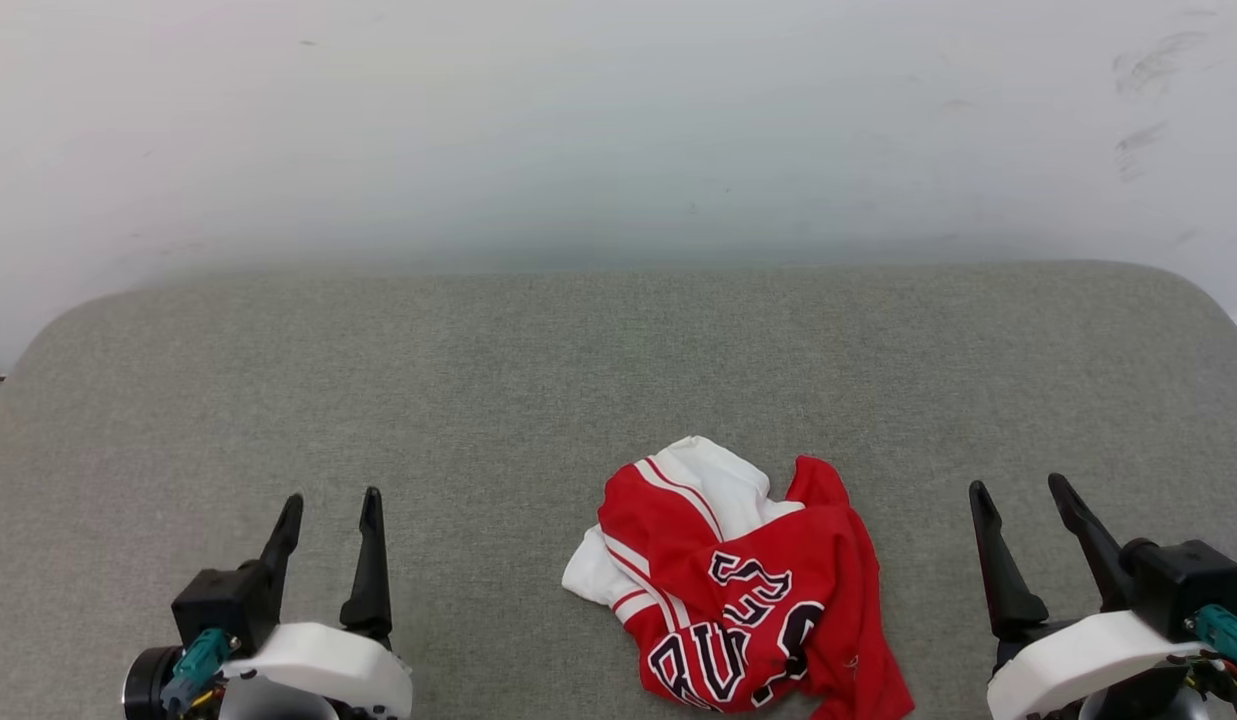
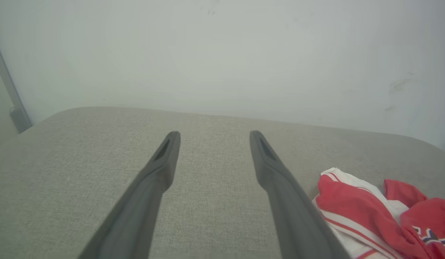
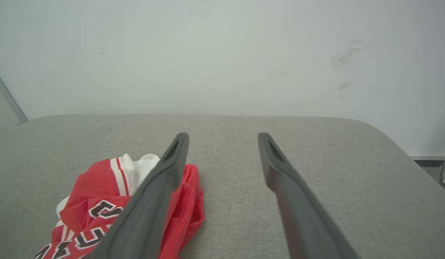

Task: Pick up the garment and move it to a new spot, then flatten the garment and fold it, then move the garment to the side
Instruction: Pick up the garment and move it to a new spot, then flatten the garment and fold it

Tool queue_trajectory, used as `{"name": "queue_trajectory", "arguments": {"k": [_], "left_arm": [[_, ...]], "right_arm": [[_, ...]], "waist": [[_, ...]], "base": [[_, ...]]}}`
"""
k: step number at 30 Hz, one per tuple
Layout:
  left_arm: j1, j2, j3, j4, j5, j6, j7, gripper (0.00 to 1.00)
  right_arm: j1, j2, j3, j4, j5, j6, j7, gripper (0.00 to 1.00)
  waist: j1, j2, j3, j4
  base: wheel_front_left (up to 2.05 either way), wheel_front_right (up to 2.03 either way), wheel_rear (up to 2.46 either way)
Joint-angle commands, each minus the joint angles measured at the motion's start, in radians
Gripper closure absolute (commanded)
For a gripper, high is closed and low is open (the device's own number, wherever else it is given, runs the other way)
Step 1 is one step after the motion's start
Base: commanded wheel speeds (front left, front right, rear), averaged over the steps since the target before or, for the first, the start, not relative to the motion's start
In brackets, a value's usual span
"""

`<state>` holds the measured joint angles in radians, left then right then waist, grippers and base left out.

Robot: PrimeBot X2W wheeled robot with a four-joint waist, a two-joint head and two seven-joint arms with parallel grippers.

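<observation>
two end effectors are sitting wide open and empty: the left end effector (image 1: 333, 495) at the lower left of the head view, the right end effector (image 1: 1017, 482) at the lower right. the garment (image 1: 748, 590) is lying crumpled, lettering up, at lower centre on the grey counter (image 1: 478, 380), nearer the right one and touching neither. judgement: the pick-up is not yet begun; the next move is calling for a reach inward and down onto a raised fold. nothing is blocking the way; a pale wall (image 1: 618, 120) is rising behind the far edge.

Black, white-outlined letters (image 1: 723, 655) on the crumpled garment (image 1: 668, 520) are folded over; no word reads whole.
</observation>
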<state>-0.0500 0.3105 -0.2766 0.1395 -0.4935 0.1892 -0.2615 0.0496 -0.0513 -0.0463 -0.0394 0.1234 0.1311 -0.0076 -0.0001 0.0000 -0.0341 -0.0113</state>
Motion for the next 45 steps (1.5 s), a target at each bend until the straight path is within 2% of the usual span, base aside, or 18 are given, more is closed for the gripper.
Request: {"name": "queue_trajectory", "arguments": {"k": [1, 11, 15, 19, 24, 28, 33, 40, 45], "left_arm": [[0.014, 0.003, 0.000, -0.004, -0.003, -0.003, -0.005, 0.00], [0.018, -0.005, -0.019, -0.003, -0.008, -0.006, 0.003, 0.00], [0.006, -0.005, -0.022, 0.004, -0.006, -0.007, 0.002, 0.00], [-0.010, -0.006, -0.027, 0.000, -0.001, -0.007, 0.003, 0.00], [-0.043, -0.018, -0.036, -0.003, 0.007, -0.014, 0.001, 0.00], [-0.069, -0.029, -0.042, -0.023, 0.019, -0.011, -0.001, 0.00], [-0.106, -0.053, -0.044, -0.036, 0.036, -0.018, -0.004, 0.00], [-0.165, -0.080, -0.040, -0.041, 0.057, -0.035, -0.005, 0.00], [-0.188, -0.101, -0.030, -0.041, 0.077, -0.054, -0.005, 0.00]], "right_arm": [[0.017, 0.002, -0.004, -0.005, 0.004, -0.001, 0.004, 0.00], [0.012, 0.002, -0.020, -0.006, -0.004, -0.001, 0.015, 0.00], [-0.002, 0.002, -0.026, 0.007, 0.035, -0.001, 0.025, 0.00], [-0.045, -0.003, -0.033, 0.056, 0.094, -0.001, 0.102, 0.00], [-0.131, -0.073, -0.027, 0.153, 0.172, -0.001, 0.244, 0.00], [-0.232, -0.148, 0.031, 0.216, 0.244, -0.001, 0.346, 0.00], [-0.375, -0.221, 0.159, 0.284, 0.326, -0.001, 0.462, 0.00], [-0.556, -0.278, 0.376, 0.380, 0.414, -0.001, 0.618, 0.00], [-0.640, -0.294, 0.485, 0.474, 0.449, -0.001, 0.669, 0.00]], "waist": [[0.0001, 0.0000, -0.001, 0.002], [0.0001, 0.0000, -0.008, 0.007], [0.0001, 0.0000, -0.009, 0.011], [0.0001, 0.0000, 0.001, 0.026], [0.0001, 0.0000, 0.026, 0.064], [0.0001, 0.0000, 0.070, 0.096], [0.0001, 0.0000, 0.128, 0.131], [0.0001, 0.0000, 0.201, 0.168], [0.0001, 0.0000, 0.242, 0.185]], "base": [[0.00, 0.00, 0.00], [0.00, 0.00, 0.00], [0.00, 0.00, 0.00], [0.00, 0.00, 0.00], [0.00, 0.00, 0.00], [0.00, 0.00, 0.00], [0.00, 0.00, 0.00], [0.00, 0.00, 0.00], [0.00, 0.00, 0.00]]}}
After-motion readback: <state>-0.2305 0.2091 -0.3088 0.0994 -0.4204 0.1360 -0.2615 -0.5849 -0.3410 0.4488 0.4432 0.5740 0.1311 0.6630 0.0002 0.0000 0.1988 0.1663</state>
